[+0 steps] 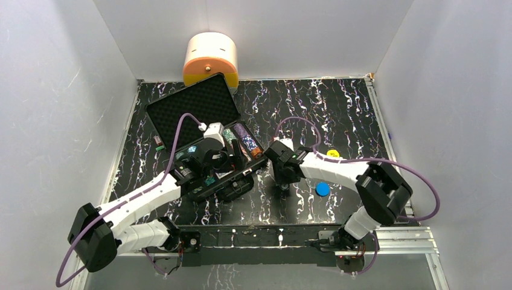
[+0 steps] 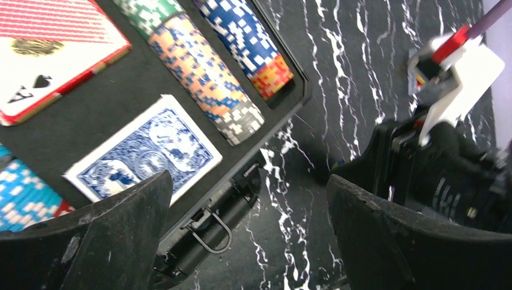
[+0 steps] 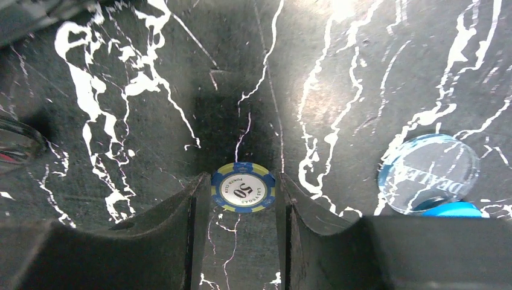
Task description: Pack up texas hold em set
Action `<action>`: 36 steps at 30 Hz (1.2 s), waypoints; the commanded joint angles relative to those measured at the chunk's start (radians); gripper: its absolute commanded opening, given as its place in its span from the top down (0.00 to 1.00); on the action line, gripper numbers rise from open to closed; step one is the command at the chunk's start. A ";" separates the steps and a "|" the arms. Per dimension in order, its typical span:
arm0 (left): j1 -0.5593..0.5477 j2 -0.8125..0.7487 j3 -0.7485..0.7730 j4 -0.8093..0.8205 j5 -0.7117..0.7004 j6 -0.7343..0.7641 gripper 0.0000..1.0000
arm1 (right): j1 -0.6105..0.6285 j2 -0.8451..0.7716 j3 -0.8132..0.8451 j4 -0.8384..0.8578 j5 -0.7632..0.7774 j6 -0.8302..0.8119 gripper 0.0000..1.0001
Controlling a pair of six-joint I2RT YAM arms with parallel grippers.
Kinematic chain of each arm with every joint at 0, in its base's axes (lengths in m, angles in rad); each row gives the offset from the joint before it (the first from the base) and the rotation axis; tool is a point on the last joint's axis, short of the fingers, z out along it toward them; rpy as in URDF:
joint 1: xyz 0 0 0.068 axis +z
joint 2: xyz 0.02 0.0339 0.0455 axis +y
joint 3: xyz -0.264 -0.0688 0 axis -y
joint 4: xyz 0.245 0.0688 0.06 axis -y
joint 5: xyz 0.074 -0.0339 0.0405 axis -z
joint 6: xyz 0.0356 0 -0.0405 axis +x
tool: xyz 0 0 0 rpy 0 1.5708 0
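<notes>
Right jaws hug poker chip (image 3: 243, 188) edges; left jaws straddle briefcase (image 1: 193, 106) rim

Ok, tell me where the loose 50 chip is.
Right wrist view: the 50 chip is held just above the marbled table, between the right pincer fingertips, with the clear dealer button to its right.

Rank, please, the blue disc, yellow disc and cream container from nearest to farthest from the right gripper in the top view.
From the right gripper:
1. Blue disc, just to its right.
2. Yellow disc, right and farther back.
3. Cream container, at the back wall, left.
</notes>
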 commanded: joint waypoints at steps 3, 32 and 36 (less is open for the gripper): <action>0.003 0.026 -0.052 0.167 0.251 0.000 0.04 | -0.065 -0.109 -0.033 0.016 -0.035 0.042 0.54; -0.179 0.258 -0.068 0.361 -0.020 -0.063 0.56 | -0.188 -0.248 -0.144 0.214 -0.306 0.155 0.54; -0.178 0.195 -0.027 0.219 -0.116 -0.037 0.56 | -0.160 -0.206 -0.117 0.195 -0.291 0.089 0.53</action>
